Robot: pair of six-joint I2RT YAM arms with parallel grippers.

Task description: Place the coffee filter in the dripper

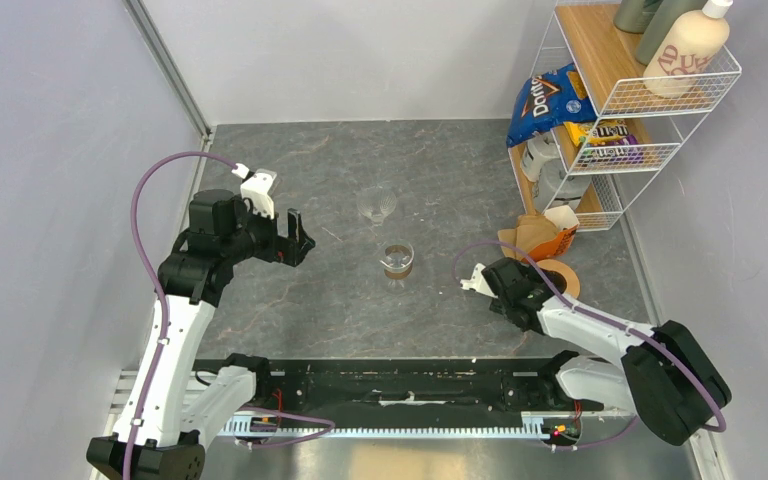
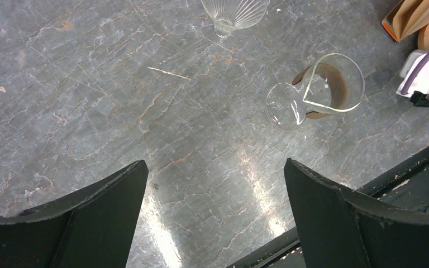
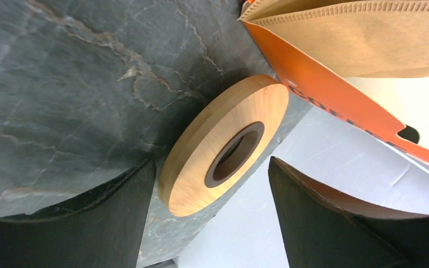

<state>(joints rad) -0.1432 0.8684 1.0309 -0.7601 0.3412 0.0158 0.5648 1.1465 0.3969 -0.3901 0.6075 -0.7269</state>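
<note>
Approach stage, judged from the top view: no paper is gripped yet. The left claw [image 1: 298, 240] hangs over the table [image 1: 290, 300], left of the dripper [image 1: 377, 205]. The dripper is a ribbed clear glass cone standing mid-table, with a small glass cup [image 1: 397, 261] just nearer the arms. The right claw [image 1: 538, 282] sits low at the right side, beside a roll of tan tape. The coffee filter [image 1: 532, 236] is seen as tan paper in an orange box [image 1: 558, 243] just beyond the roll, well apart from the dripper.

In the left wrist view, the left claw's fingers [image 2: 106, 212] are spread wide, only bare table is seen between them, and nothing is held. The dripper is cut off by the upper edge, and the cup lies ahead to the right.

In the right wrist view, the right claw's fingers [image 3: 117, 206] are likewise wide apart and nothing is held. The tape roll is framed between them, and the filter's crimped edge stands out of the box beyond.

The next move is judged to call for the right claw to close on the roll between its fingers. It would later be closed on a single sheet and brought across to the cone. Paper this thin may be expected to slip or to come out in a bunch.
</note>
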